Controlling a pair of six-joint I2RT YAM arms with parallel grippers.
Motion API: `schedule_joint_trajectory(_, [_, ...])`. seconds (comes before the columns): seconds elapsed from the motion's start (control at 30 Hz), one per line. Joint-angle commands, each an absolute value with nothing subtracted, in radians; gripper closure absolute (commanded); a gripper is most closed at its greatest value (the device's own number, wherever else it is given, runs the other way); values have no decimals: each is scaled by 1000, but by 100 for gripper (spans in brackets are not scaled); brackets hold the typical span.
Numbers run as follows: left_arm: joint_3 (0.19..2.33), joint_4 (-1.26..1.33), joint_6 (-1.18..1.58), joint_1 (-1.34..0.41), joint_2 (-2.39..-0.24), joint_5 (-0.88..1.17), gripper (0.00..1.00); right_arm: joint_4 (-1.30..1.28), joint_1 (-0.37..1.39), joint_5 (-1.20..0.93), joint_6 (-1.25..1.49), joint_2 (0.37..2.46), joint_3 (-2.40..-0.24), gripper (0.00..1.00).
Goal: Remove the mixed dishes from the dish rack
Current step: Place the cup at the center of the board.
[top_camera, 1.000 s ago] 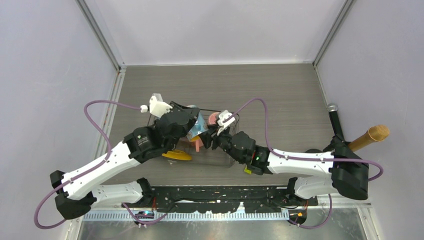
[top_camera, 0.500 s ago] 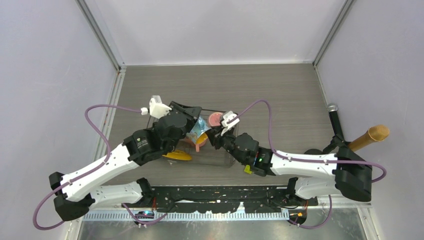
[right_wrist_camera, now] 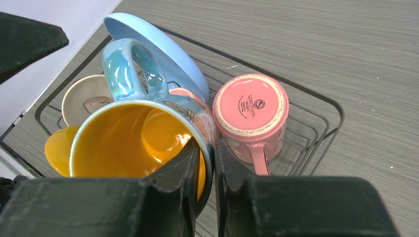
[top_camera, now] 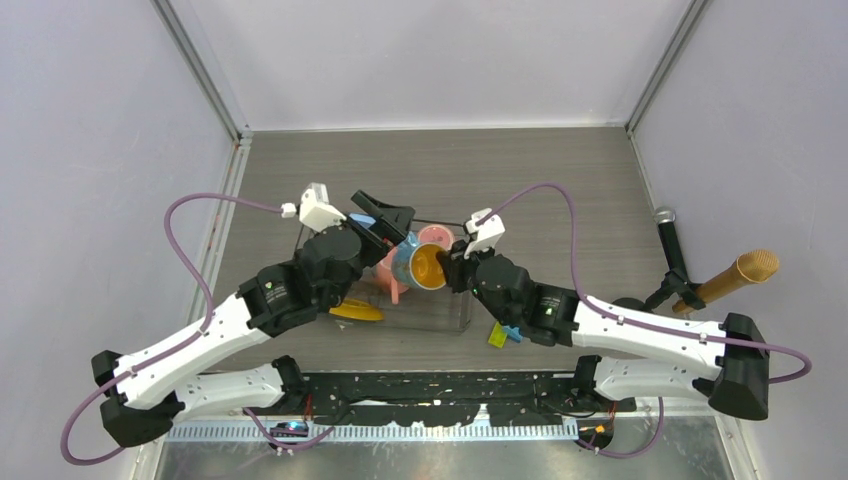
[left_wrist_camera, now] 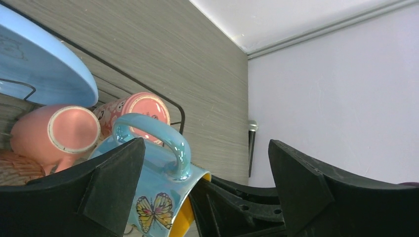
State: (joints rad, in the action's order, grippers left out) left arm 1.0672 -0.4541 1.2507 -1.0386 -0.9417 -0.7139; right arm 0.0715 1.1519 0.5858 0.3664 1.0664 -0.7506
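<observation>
Left gripper (top_camera: 385,218): jaws wide apart and holding nothing. The wrist view shows the mug's handle in the gap between them, touching neither.
Blue mug with orange inside (top_camera: 420,265): tipped on its side above the dish rack (right_wrist_camera: 306,133). Its handle points up and its orange mouth opens toward the right arm.
Mug's long axis: runs from base to mouth, roughly from the left gripper's side across to the right gripper's.
Right gripper (right_wrist_camera: 206,153): clamped on the mug's rim, one finger inside the orange wall and one outside. It alone carries the mug.
Deciding relation: the mug lies straight ahead of the right gripper and hangs just over the dishes left in the rack. The speckled pink mug (right_wrist_camera: 252,113) is just beside it on the right.
Below the mug: the light blue plate (right_wrist_camera: 168,49) leans behind the handle, and the cream bowl (right_wrist_camera: 84,98) sits low on the left.
Likely next move: lift and draw the mug back toward the right arm's side of the desk (top_camera: 560,200), since the left jaws are already clear.
Risk: a grip on the rim alone may let the mug swing. The small blocks (top_camera: 503,335) lie near the rack's right corner.
</observation>
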Motion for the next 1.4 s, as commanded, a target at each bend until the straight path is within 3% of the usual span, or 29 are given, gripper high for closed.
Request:
schedule_joint_trajectory(0.0, [1072, -374, 1150, -1041, -917, -697, 0, 91, 1153, 663, 405, 1013, -901, 100])
schedule_joint_trajectory(0.37, [1033, -344, 815, -1041, -849, -642, 0, -240, 1067, 836, 372, 1001, -1121, 100])
schedule_joint_trajectory(0.7, [1038, -518, 652, -1041, -880, -560, 0, -581, 593, 634, 498, 1098, -1273, 100])
schedule_joint_trajectory(1.07, [1024, -592, 643, -1041, -938, -567, 0, -653, 161, 317, 548, 1232, -1223, 100])
schedule_joint_trajectory(1.37, [976, -561, 657, -1042, -921, -566, 0, -594, 36, 321, 547, 1350, -1167, 100])
